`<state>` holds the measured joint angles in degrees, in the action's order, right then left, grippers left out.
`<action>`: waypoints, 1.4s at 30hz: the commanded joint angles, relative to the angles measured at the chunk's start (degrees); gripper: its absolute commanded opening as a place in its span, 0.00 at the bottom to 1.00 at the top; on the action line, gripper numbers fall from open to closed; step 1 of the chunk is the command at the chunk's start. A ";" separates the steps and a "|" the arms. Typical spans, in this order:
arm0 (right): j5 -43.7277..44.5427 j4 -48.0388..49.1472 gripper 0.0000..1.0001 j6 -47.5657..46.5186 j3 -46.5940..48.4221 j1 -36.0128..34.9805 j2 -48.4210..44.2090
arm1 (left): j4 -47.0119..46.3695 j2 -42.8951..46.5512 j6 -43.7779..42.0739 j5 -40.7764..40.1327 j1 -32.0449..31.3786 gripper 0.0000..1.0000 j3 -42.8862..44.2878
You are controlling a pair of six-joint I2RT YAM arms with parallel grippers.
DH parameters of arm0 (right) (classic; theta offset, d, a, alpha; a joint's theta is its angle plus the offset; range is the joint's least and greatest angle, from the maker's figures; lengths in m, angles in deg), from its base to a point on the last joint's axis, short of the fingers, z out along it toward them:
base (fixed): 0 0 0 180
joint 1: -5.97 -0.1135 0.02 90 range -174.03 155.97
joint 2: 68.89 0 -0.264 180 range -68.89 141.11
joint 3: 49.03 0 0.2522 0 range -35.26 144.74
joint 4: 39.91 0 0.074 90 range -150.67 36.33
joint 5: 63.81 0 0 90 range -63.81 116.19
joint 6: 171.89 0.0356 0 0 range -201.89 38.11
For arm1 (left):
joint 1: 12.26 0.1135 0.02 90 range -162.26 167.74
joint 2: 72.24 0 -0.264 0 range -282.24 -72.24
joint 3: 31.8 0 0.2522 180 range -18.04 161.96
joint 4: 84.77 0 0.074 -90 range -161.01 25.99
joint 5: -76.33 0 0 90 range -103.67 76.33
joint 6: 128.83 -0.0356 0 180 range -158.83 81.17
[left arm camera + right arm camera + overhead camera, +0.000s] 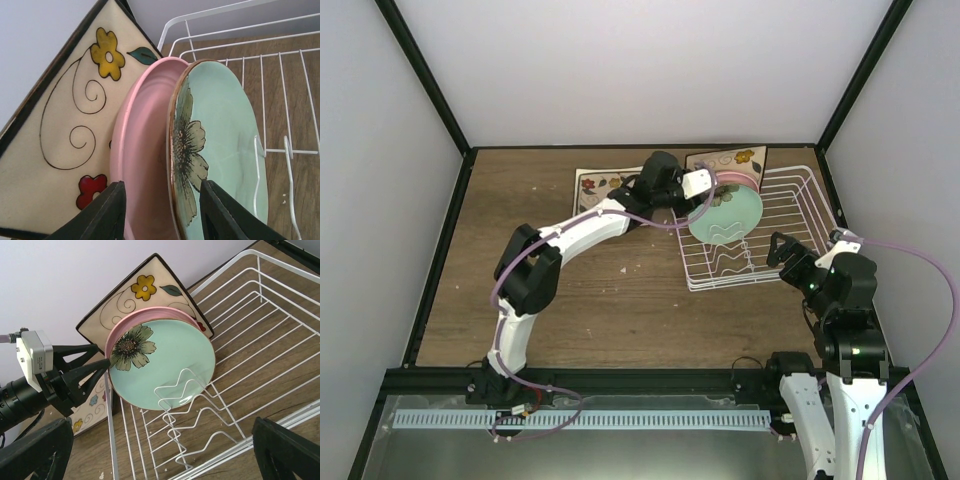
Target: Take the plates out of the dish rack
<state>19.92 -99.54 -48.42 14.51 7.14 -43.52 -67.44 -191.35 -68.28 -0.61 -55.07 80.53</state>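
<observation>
The white wire dish rack (790, 205) stands at the back right. Three plates stand upright in its far-left corner: a mint-green plate with a flower (728, 215), a pink plate (738, 180) behind it, and a square cream flowered plate (725, 160) at the back. My left gripper (703, 205) is open at the plates' left rims. In the left wrist view its jaws straddle the pink plate (145, 145) and the mint plate (225, 125), with the left gripper (162, 210) not closed on them. My right gripper (162, 460) is wide open and empty above the rack's near edge (260, 330).
A second square cream flowered plate (600, 188) lies flat on the brown table left of the rack; it also shows in the right wrist view (90, 407). Wavy wire dividers (200, 405) stand in front of the mint plate. White walls close in the back and sides.
</observation>
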 commanded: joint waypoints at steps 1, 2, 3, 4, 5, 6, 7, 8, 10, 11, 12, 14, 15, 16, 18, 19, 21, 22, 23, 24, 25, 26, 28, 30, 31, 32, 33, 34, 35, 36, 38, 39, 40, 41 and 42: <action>0.77 -1.13 1.00 -0.86 2.41 -0.55 0.04 | 0.03 -1.95 -1.01 -0.11 -1.13 0.41 1.59; 0.75 -1.20 1.00 -0.87 2.43 -0.55 -0.04 | 0.07 -2.08 -1.03 -0.14 -1.24 0.41 1.63; 0.73 -1.30 1.00 -0.87 2.43 -0.55 -0.05 | 0.09 -2.22 -1.04 -0.21 -1.32 0.41 1.63; 0.84 -1.46 1.00 -0.87 2.49 -0.55 -0.13 | 0.11 -2.37 -1.23 -0.29 -1.44 0.41 1.58; 0.90 -1.65 1.00 -0.94 2.56 -0.54 -0.20 | 0.14 -2.54 -1.45 -0.38 -1.60 0.40 1.62; 0.90 -1.74 1.00 -1.00 2.64 -0.55 -0.29 | 0.18 -2.80 -1.60 -0.48 -1.70 0.39 1.66; 1.09 -1.89 1.00 -1.04 2.73 -0.55 -0.38 | 0.25 -3.08 -1.74 -0.57 -1.78 0.38 1.77; 1.15 -2.13 1.00 -1.12 2.88 -0.51 -0.40 | 0.18 -3.37 -1.85 -0.76 -1.84 0.38 1.87; 1.53 -2.63 1.00 -1.35 3.18 -0.51 -0.57 | 0.13 -4.06 -1.91 -1.08 -2.00 0.38 2.30; 1.72 -2.90 1.00 -1.45 3.36 -0.50 -0.58 | 0.14 -4.48 -1.91 -1.30 -1.99 0.38 2.64; 1.84 -3.01 1.00 -1.54 3.58 -0.55 -0.66 | 0.10 -4.91 -1.86 -1.47 -1.99 0.39 3.01; 2.11 -3.53 1.00 -1.73 3.91 -0.54 -0.82 | -0.05 -5.58 -1.75 -1.82 -1.94 0.40 3.68; 2.21 -3.67 1.00 -1.82 3.99 -0.51 -0.91 | -0.06 -5.91 -1.75 -1.96 -2.04 0.40 4.15; 2.34 -3.84 1.00 -1.90 4.07 -0.50 -0.99 | -0.06 -6.26 -1.75 -2.13 -2.10 0.40 4.46; 2.47 -4.06 1.00 -2.00 4.26 -0.52 -1.08 | 0.04 -6.79 -1.75 -2.31 -2.07 0.40 4.97; 2.53 -4.13 1.00 -2.07 4.34 -0.52 -1.10 | 0.20 -7.03 -1.75 -2.32 -2.10 0.39 5.11; 2.66 -4.38 1.00 -2.24 4.53 -0.54 -1.10 | 0.41 -7.34 -1.70 -2.27 -2.06 0.32 5.36; 2.74 -4.47 1.00 -2.27 4.60 -0.54 -1.11 | 0.53 -7.36 -1.59 -2.25 -2.08 0.28 5.41; 2.82 -4.56 1.00 -2.35 4.69 -0.55 -1.11 | 0.69 -7.25 -1.49 -2.25 -2.02 0.24 5.49; 2.90 -4.58 1.00 -2.36 4.71 -0.55 -1.11 | 0.65 -7.13 -1.33 -2.29 -2.10 0.19 5.42; 2.88 -4.60 1.00 -2.40 4.65 -0.55 -1.11 | 0.70 -6.96 -1.13 -2.33 -2.04 0.14 5.41; 2.92 -4.63 1.00 -2.37 4.56 -0.55 -1.17 | 0.72 -6.77 -0.85 -2.44 -2.07 0.10 5.41; 2.77 -4.46 1.00 -2.28 4.39 -0.55 -1.20 | 0.73 -6.23 -0.70 -2.75 -2.11 0.04 5.41; 2.67 -4.37 1.00 -2.20 4.28 -0.54 -1.20 | 0.73 -5.55 -0.55 -2.89 -2.19 0.04 5.37; 2.58 -4.25 1.00 -2.19 4.15 -0.51 -1.26 | 0.73 -5.15 -0.50 -2.94 -2.19 0.04 5.41; 2.50 -4.19 1.00 -2.14 4.10 -0.55 -1.28 | 0.73 -4.65 -0.41 -2.89 -2.19 0.04 5.40; 2.44 -4.23 1.00 -2.06 4.00 -0.55 -1.33 | 0.74 -4.19 -0.36 -2.87 -2.19 0.04 5.41; 2.40 -4.23 1.00 -2.00 3.87 -0.55 -1.43 | 0.66 -3.60 -0.35 -2.79 -2.19 0.04 5.48; 2.33 -4.19 1.00 -1.88 3.72 -0.55 -1.53 | 0.58 -2.99 -0.28 -2.78 -2.18 0.04 5.50; 2.31 -4.15 1.00 -1.85 3.67 -0.55 -1.67 | 0.48 -2.45 -0.19 -2.80 -2.19 0.04 5.55; 2.31 -4.15 1.00 -1.63 3.49 -0.52 -1.87 | 0.32 -1.22 -0.03 -2.93 -2.17 0.04 5.74; 2.23 -4.22 1.00 -1.50 3.46 -0.55 -1.96 | 0.22 -0.54 0.18 -2.94 -2.17 0.04 5.96; 2.29 -4.23 1.00 -1.40 3.44 -0.55 -2.06 | 0.27 0.12 0.29 -2.83 -2.14 0.04 6.16; 2.30 -4.30 1.00 -1.35 3.47 -0.49 -2.15 | 0.21 0.67 0.57 -2.78 -2.19 0.04 6.50; 2.37 -4.36 1.00 -1.31 3.48 -0.55 -2.24 | 0.20 1.38 0.91 -2.78 -2.19 0.04 6.88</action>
<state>21.91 -103.58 -49.89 16.77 7.16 -44.81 -65.08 -195.94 -67.17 -2.29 -57.62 85.05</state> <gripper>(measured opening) 0.997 0.069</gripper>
